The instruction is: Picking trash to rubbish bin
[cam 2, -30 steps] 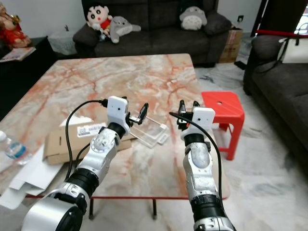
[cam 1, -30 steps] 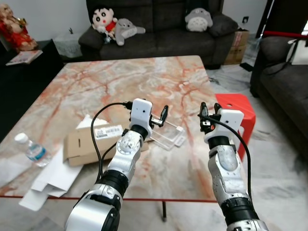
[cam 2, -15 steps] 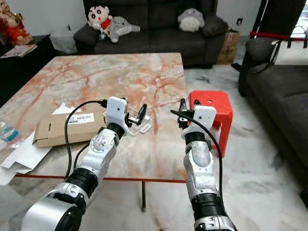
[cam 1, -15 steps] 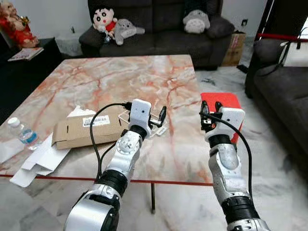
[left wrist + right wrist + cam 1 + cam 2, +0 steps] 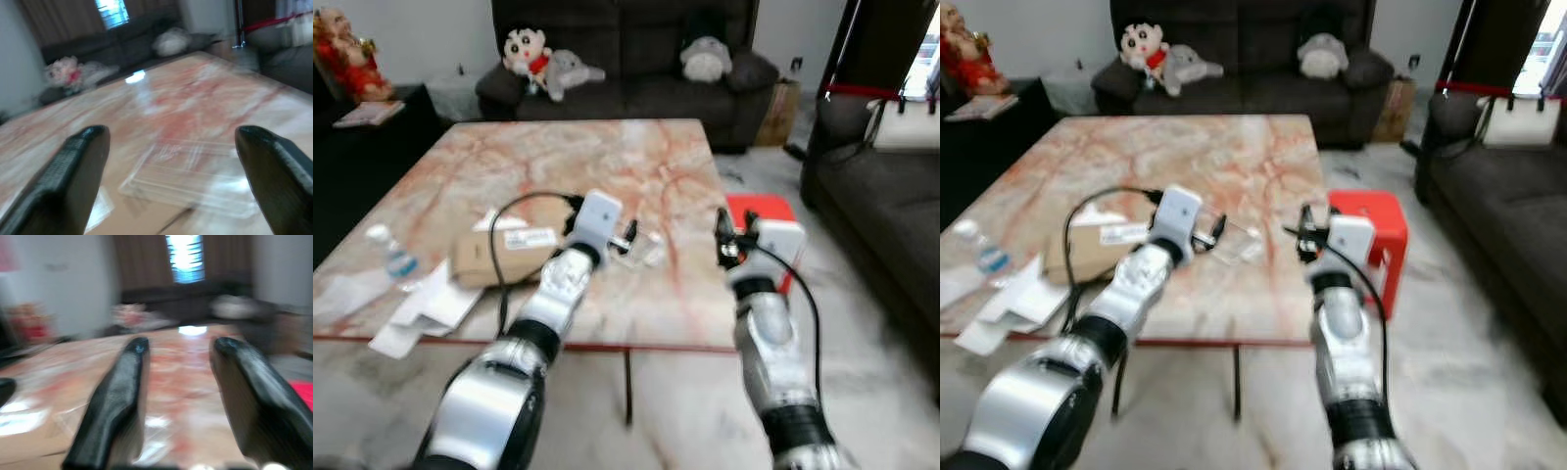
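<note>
Trash lies on the marble table (image 5: 509, 166): a flat clear plastic tray (image 5: 651, 247), a brown cardboard box (image 5: 504, 253), white paper sheets (image 5: 426, 308) and a small water bottle (image 5: 393, 257). My left gripper (image 5: 628, 235) is open and held just short of the clear plastic tray (image 5: 190, 176), which lies between and beyond its fingers (image 5: 73, 176). To the right, my right gripper (image 5: 734, 235) is raised over the table's right edge, open and holding nothing (image 5: 181, 343). Everything is blurred.
A red stool (image 5: 759, 211) stands by the table's right side. A dark sofa (image 5: 636, 59) with plush toys runs along the back, and another sofa (image 5: 881, 196) stands at the right. Pale floor lies between the table and me.
The whole picture has shifted and blurred: the camera has drawn back, so the table's near edge sits higher and more floor now shows. Both arms have moved and come lower, grippers still open.
</note>
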Robot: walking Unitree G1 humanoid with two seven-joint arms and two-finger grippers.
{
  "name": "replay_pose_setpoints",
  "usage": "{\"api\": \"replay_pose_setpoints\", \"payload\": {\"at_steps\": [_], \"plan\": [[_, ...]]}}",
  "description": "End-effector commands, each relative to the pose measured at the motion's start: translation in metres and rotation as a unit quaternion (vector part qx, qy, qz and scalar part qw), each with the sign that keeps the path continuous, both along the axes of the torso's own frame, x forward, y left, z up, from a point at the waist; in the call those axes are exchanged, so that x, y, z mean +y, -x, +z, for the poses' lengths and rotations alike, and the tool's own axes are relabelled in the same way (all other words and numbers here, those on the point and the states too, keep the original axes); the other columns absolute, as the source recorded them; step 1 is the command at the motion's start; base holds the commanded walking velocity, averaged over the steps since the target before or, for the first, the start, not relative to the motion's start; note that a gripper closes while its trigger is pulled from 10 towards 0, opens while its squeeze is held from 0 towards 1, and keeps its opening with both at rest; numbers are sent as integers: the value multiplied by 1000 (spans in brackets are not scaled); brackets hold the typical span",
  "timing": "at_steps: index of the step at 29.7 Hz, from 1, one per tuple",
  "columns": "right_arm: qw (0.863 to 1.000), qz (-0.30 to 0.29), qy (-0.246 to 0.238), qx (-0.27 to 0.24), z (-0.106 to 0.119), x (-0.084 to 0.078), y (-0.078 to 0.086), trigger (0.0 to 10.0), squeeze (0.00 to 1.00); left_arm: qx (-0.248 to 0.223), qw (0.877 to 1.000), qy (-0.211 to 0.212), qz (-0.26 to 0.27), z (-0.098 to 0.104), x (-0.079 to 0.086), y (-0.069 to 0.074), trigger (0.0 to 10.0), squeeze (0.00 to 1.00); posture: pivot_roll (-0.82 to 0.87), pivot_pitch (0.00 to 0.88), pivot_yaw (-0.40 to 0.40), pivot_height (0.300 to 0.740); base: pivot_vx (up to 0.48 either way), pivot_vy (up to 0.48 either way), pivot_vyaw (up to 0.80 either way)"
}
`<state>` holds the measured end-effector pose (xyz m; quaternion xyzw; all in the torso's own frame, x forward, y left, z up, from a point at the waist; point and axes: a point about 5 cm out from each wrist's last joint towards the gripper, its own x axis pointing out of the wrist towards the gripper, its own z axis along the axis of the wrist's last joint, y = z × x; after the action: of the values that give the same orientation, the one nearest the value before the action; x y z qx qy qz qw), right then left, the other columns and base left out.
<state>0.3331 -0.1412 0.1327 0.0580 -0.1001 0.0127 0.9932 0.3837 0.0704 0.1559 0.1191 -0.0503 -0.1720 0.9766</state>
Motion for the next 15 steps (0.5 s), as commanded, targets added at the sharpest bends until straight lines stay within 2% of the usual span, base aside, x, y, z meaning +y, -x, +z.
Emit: {"api": "replay_pose_setpoints", "payload": {"at_steps": [1, 6, 15], "plan": [[1000, 5, -4, -3, 3, 3, 0, 10000, 0, 7, 1000, -6, 5, -3, 0, 0, 10000, 0, 51, 0, 38, 740, 0, 0, 0], [1000, 7, -3, -1, 2, 4, 0, 10000, 0, 8, 1000, 4, 11, -7, -1, 2, 10000, 0, 53, 0, 35, 740, 0, 0, 0], [1000, 7, -9, 4, 1, 4, 0, 10000, 0, 3, 1000, 5, 10, -7, -1, 3, 10000, 0, 55, 0, 35, 740, 320, 0, 0]]}}
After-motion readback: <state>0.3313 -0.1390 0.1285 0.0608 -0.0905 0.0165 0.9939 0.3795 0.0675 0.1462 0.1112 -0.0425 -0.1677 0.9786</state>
